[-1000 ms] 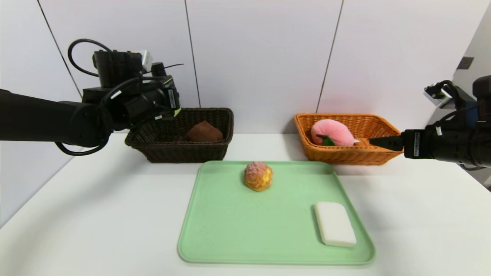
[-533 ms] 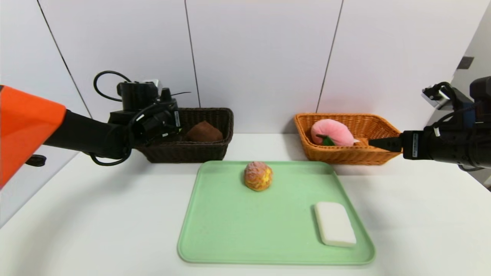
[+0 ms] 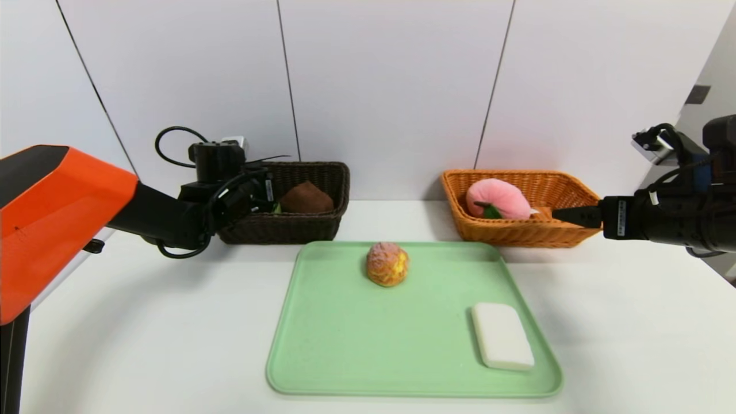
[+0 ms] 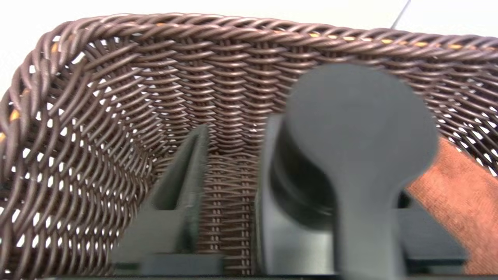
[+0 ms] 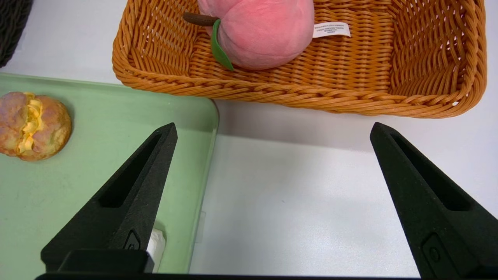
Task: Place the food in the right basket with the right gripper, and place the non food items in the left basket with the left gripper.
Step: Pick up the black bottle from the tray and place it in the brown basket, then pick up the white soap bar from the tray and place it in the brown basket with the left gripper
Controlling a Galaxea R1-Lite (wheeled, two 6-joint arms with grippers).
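The left gripper (image 3: 265,201) is at the dark basket (image 3: 287,230), released, fingers apart around a grey round-ended item (image 4: 362,116), beside a brown item (image 3: 307,198). Cream puff (image 3: 387,264) and white block (image 3: 503,336) rest on the green tray (image 3: 391,345). The plush peach (image 3: 499,198) lies in the orange basket (image 3: 523,233); the right gripper (image 5: 273,126), open, hovers nearby.

The left end effector (image 4: 233,194) has its fingers parted, its arm (image 3: 167,221) reaching in behind it; the right end effector (image 5: 273,128) is wide open, its wrist (image 3: 681,213) just behind.
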